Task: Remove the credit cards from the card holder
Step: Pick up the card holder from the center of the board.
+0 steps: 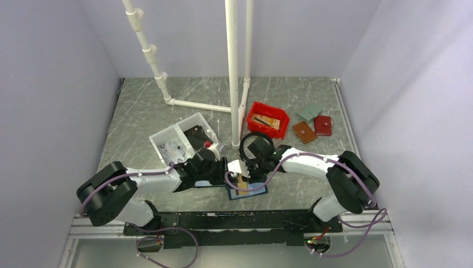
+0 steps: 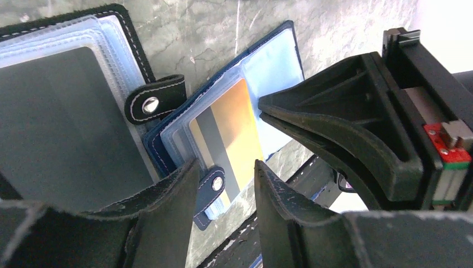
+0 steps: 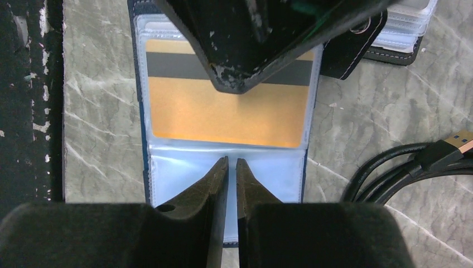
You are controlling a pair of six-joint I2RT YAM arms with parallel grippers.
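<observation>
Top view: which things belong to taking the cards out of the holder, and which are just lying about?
Job:
card holder
gold card
left gripper
right gripper

Lying about:
black folio
red bin
white bin
brown wallet
red wallet
grey-green wallet
pipe frame

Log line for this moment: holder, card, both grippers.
card holder: open, flat | gold card: inside holder | left gripper: open above card | right gripper: shut, tips beside card
</observation>
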